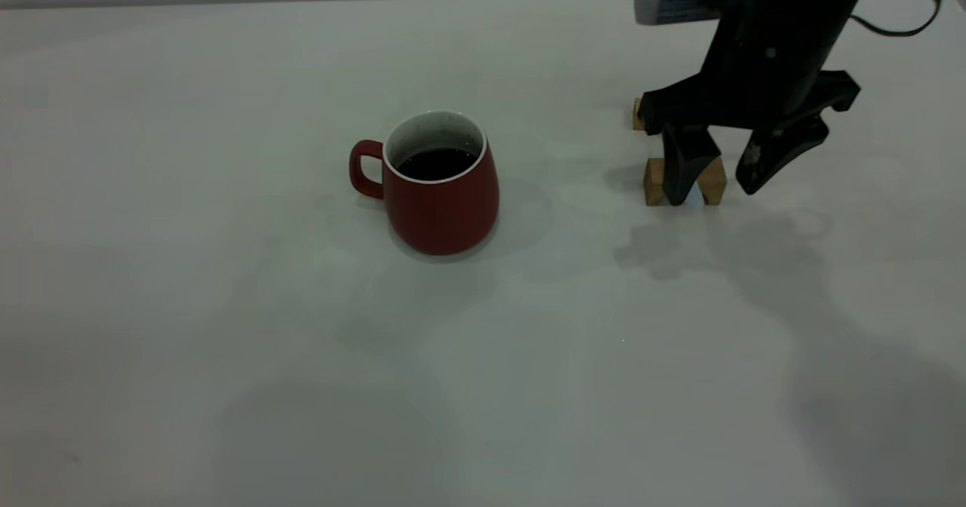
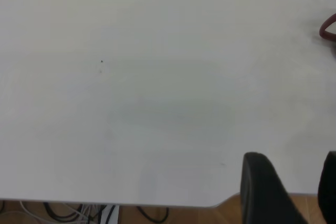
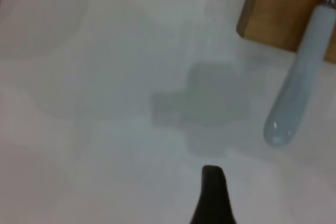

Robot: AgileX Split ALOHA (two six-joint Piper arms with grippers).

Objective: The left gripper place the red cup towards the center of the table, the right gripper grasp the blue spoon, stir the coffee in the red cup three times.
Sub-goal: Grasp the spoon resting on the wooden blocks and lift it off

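1. Grasping the small spoon with the pale blue handle (image 3: 296, 85) is, by my judgement, the step in hand: the dark red rounded mug (image 1: 440, 186) with white rim and loop handle already stands alone near the middle of the plain off-white tabletop (image 1: 189, 303), dark coffee (image 1: 436, 163) inside it, its handle pointing left.
2. The black right gripper (image 1: 721, 175) with the grey labelled block hangs at the far right, fingers spread apart and empty, low over two tan wooden blocks (image 1: 683, 181). One finger stands in front of the nearer block; the other is to its right.
3. In the right wrist view the spoon's handle lies across a wooden block with its rounded end overhanging the table. The bowl is out of view, and the exterior view shows only a bit of the handle.
4. To do it well, centre the spread fingers on either side of the raised handle, where the block keeps it off the surface, and close across its width, not along it.
5. Come down without pressing on the blocks; a nudge would likely roll the handle off.
6. Grip well up the handle so the bowl can reach the coffee.
7. The black left gripper (image 2: 286, 192) with flat fingers is parked at the table's edge, well apart from the mug, fingers apart and holding nothing.
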